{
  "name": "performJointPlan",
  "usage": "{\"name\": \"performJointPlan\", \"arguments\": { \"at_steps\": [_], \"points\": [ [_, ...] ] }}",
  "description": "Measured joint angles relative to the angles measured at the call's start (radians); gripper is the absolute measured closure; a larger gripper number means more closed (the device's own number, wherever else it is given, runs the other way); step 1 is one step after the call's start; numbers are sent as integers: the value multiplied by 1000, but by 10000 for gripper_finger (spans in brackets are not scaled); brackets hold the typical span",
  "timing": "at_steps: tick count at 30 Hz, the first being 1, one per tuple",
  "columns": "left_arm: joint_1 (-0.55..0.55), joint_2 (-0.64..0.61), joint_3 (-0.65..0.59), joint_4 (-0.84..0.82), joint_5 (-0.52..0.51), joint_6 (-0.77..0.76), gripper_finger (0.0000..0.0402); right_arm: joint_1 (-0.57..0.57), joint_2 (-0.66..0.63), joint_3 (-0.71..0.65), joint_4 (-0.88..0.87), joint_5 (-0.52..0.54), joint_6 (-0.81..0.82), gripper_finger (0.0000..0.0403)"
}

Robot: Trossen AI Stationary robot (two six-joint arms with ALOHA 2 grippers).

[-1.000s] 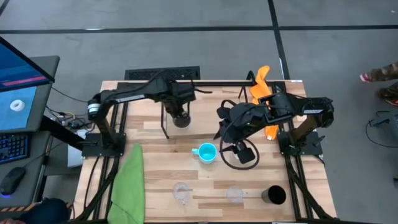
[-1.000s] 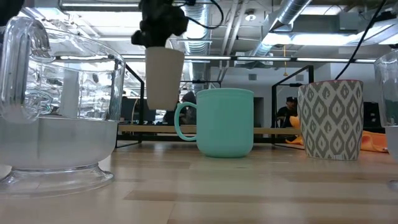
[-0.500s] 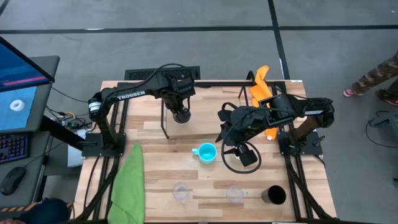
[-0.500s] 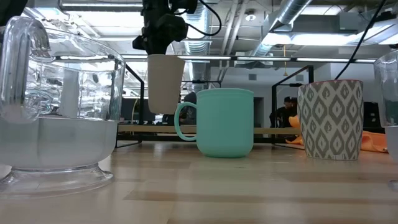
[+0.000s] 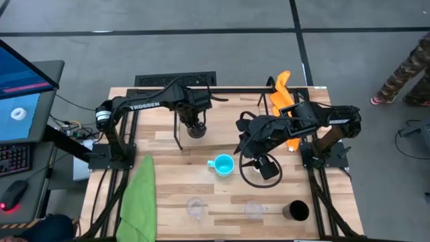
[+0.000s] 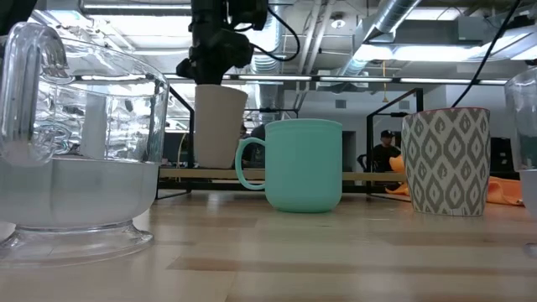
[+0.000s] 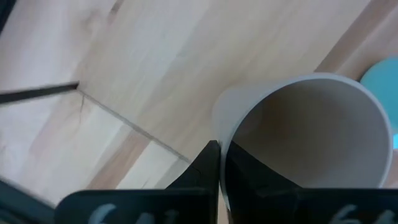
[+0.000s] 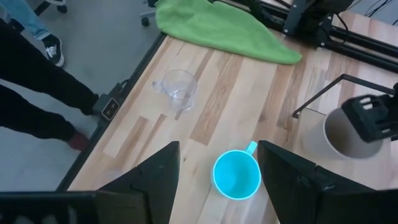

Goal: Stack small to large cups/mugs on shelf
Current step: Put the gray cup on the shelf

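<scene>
- Here, in the high view, the left claw (image 5: 195,128) sits in the upper middle of the frame, clamped on the rim of the grey-beige cup (image 5: 196,130).
- In the left wrist view one finger (image 7: 211,163) presses the outside of that cup's wall (image 7: 311,130) and the other is inside its mouth, the cup upright and open.
- The low view shows the grey-beige cup (image 6: 218,126) at upper left of centre, hanging from the dark claw (image 6: 216,80), its base at the level of the shelf (image 6: 369,176) board; whether it touches the board I cannot tell.
- The shelf's black wire upright (image 5: 179,134) stands just left of the held cup in the high view.
- The right claw (image 5: 259,163) is right of centre in the high view, its fingers spread apart and holding nothing, just beside the bright blue mug (image 5: 221,164).
- In the right wrist view the blue mug (image 8: 236,174) stands between the two wide-apart fingers (image 8: 155,177), lower middle of the frame.
- Two clear glasses (image 5: 195,208) (image 5: 253,210) stand along the lower edge of the counter (image 5: 168,175), with the black cup (image 5: 296,211) at the lower right.
- A green cloth (image 5: 138,198) lies at the lower left and an orange cloth (image 5: 282,94) at the upper right.
- A patterned grey and white mug (image 6: 446,161) stands at the right in the low view.
</scene>
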Motion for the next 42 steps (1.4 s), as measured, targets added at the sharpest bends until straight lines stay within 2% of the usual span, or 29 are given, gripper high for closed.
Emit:
{"name": "performJointPlan", "arguments": {
  "at_steps": [42],
  "points": [
    [3, 0, 0, -15, 7, 46, 388, 0, 0, 0, -40, 0, -2, 163]
  ]
}}
